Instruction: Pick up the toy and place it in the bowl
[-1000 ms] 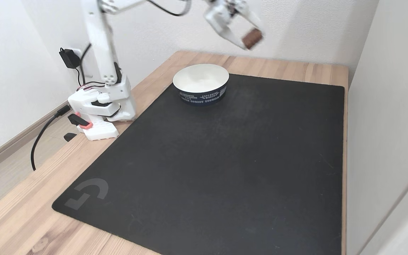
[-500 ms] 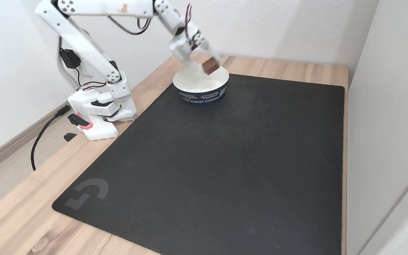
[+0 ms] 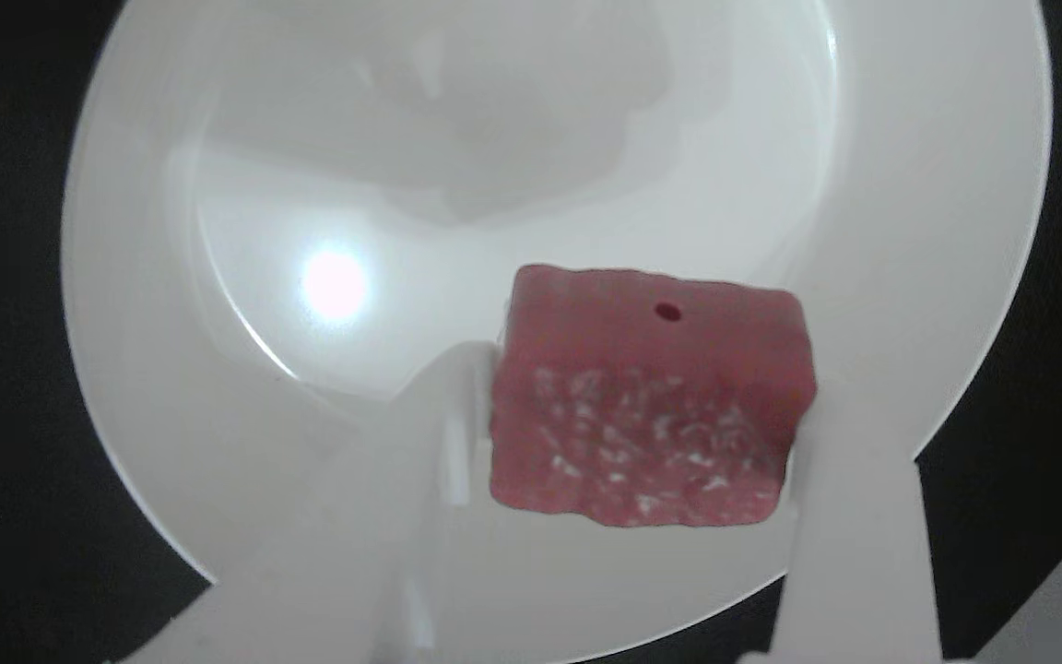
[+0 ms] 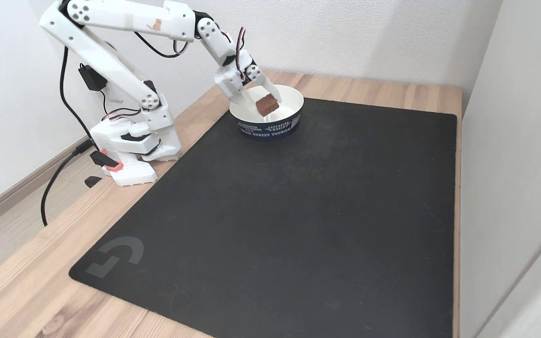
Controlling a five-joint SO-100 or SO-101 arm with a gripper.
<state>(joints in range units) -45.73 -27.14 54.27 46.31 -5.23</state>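
Gripper [image 4: 266,104] clamped on the toy [image 4: 267,104], one white plastic finger against each short side. Toy hangs inside the mouth of the bowl [image 4: 287,95], level with or just under the rim in the fixed view; cannot tell if it touches the floor of the bowl.

Other view: toy [image 3: 646,397] is a reddish-pink blocky rectangle with rounded, slightly lumpy edges. Upper face smooth and matte with one small round hole; lower face rough, flecked with white speckles. Fingers [image 3: 849,544] smooth white plastic, coming up from the bottom edge, gripper [image 3: 642,433] closed tight on the block. Bowl [image 3: 171,480] round, glossy white inside, plain, with a bright light spot on its flat floor and soft reflections on the curved wall; much wider than the toy.

Fixed view: bowl has a dark blue outer band with white lettering, straight low wall. It sits at the far corner of a black matte mat [image 4: 298,211] with a grey logo, on a pale wood-grain table [image 4: 21,291]. Arm is white, jointed, with dark cables.
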